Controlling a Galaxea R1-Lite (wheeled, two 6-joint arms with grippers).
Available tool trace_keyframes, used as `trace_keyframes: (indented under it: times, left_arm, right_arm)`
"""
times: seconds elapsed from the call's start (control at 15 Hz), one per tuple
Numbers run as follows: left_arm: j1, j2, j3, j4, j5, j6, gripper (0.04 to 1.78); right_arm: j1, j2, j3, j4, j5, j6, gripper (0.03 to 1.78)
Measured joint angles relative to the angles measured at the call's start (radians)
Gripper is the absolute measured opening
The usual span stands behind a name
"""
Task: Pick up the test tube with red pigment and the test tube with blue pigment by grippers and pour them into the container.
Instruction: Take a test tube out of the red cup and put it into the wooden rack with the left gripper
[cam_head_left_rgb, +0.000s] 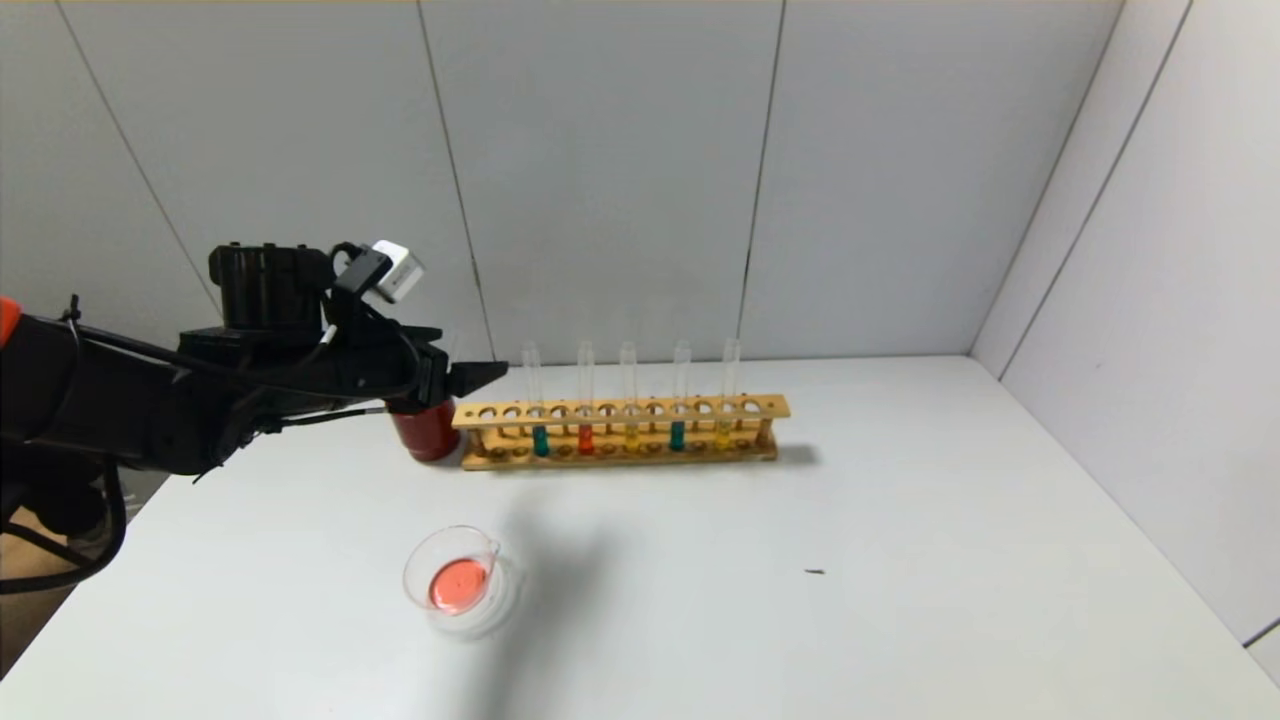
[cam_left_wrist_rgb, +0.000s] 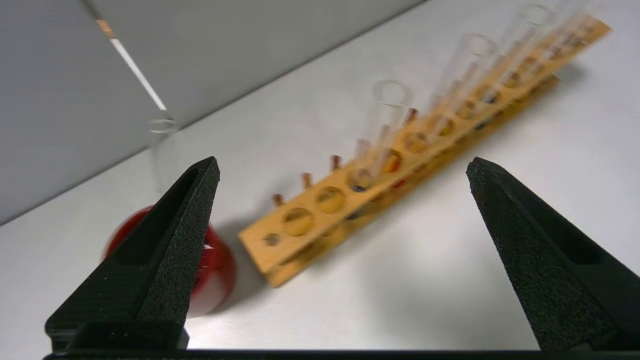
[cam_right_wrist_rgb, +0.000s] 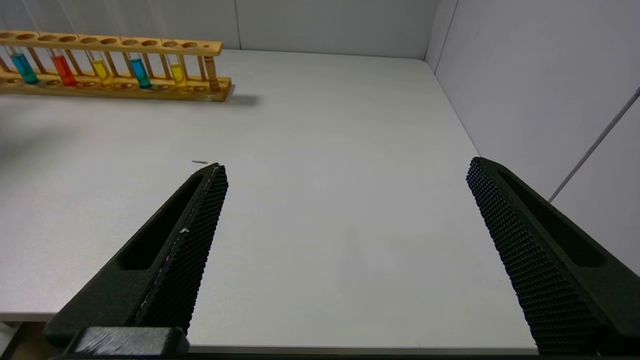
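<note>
So the left gripper (cam_head_left_rgb: 478, 376) is up in the air at the left end of the wooden rack (cam_head_left_rgb: 620, 432), fingers spread wide with nothing between them, pointing along the row of tubes. Just below and behind its tip sits the dark red cup (cam_head_left_rgb: 425, 430), right beside the rack's end, with an empty clear tube (cam_left_wrist_rgb: 161, 150) poking up near it in the left wrist view. In the rack, the nearest tube holds teal liquid, that's a test tube with blue pigment (cam_head_left_rgb: 540, 438), then the test tube with red pigment (cam_head_left_rgb: 586, 437) next to it, then a yellow tube (cam_head_left_rgb: 631, 430), another teal one and another yellow. The container (cam_head_left_rgb: 455, 575) is well in front on the table (cam_head_left_rgb: 900, 560) and already has reddish liquid in its bottom. The right gripper (cam_right_wrist_rgb: 345, 170) hangs empty and wide open over the bare right side of the table, far from everything. What worries me: the tubes stand close together, so wide jaws could bump a neighbour or grab the wrong one, and coming in along the row could shove the rack or knock the cup. Thin glass plus a hard squeeze is also sketchy.
</note>
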Motion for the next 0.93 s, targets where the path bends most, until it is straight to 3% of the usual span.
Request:
trace_keyframes:
  times: [0.47,0.93]
  left_arm:
    - [-0.054,0.113,0.069,-0.201,0.005,-0.017,1.74]
    - [-0.064,0.269,-0.059,-0.202,0.014,-0.024,1.74]
  right_arm:
    - [0.001,0.0,0.0,0.0,0.0,0.0,1.75]
    - [0.0,0.0,0.0,0.0,0.0,0.0,1.75]
